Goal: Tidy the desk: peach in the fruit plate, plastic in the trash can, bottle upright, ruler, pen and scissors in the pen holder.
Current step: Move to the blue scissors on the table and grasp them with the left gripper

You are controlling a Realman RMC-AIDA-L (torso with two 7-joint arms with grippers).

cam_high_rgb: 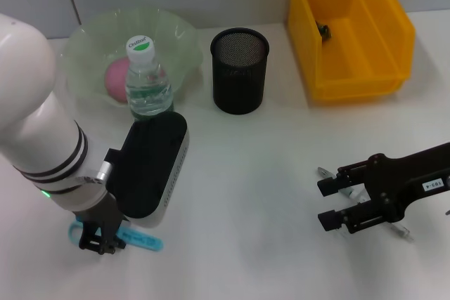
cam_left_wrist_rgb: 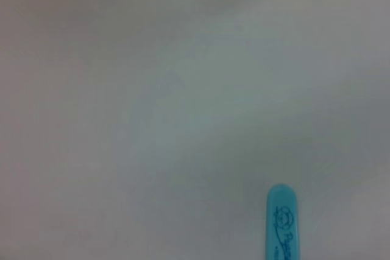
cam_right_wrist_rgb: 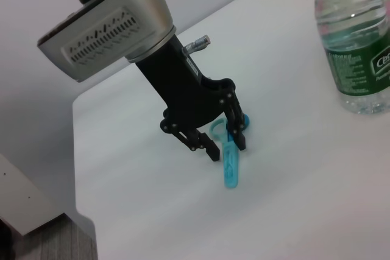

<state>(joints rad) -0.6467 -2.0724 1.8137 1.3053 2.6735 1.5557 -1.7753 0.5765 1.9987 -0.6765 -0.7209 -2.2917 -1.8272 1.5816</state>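
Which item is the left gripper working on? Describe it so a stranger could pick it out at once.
Start at the pale green fruit plate at the table's far left, then come toward the robot past the upright water bottle. At the near left edge, the left gripper is lowered over the blue scissors, lying flat. They are the only bright blue thing there, with a loop handle and rounded tip.

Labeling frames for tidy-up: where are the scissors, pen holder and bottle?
scissors (cam_right_wrist_rgb: 231,164): right wrist view, blue blade cover.
pen holder (cam_high_rgb: 240,79): head view, black mesh wall.
bottle (cam_high_rgb: 148,89): head view, clear body.
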